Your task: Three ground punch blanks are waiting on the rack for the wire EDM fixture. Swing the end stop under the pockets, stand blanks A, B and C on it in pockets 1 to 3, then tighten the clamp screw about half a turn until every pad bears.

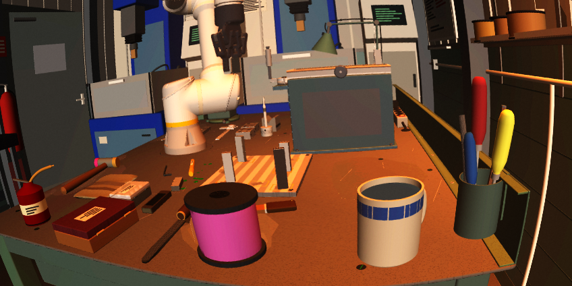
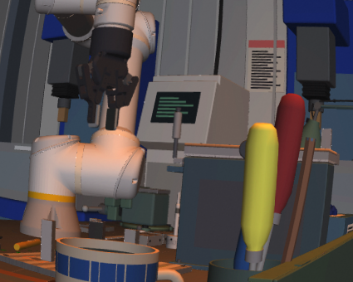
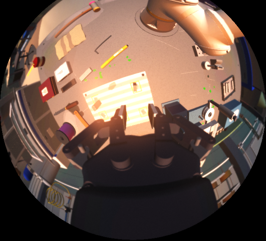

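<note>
My gripper hangs high above the bench, pointing down, partly open and holding nothing. Below it lies the striped rack plate with punch blanks standing on it: a light grey one at the front left, a smaller grey one behind it, and a dark one beside a grey one on the right. The fixture sits at the top of a dark tank, behind and right of the rack. Its pockets, end stop and clamp screw are too small to make out.
A blue-banded mug and a pink wire spool stand at the bench's front edge. A cup of screwdrivers sits at the right rail. A dark tank stands under the fixture. A red box, file and oil can crowd the left.
</note>
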Controlling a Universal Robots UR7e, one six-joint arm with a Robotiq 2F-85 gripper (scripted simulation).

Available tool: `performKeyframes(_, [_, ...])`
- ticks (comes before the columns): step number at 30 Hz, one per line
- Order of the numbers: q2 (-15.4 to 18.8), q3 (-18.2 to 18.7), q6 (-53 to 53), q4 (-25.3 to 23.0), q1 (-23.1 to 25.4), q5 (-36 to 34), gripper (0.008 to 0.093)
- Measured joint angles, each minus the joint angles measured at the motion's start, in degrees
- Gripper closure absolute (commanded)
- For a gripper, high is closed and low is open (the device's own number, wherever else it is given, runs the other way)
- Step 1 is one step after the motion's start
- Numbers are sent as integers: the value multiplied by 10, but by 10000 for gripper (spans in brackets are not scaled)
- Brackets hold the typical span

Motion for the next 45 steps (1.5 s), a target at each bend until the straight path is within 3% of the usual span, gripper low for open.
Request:
performKeyframes(10, [36, 122, 0, -157, 0, 0, 594])
performKeyframes(19, [81, 180, 0, -260, 0, 0, 594])
performKeyframes(45, [112, 207, 0, -319, 0, 0, 594])
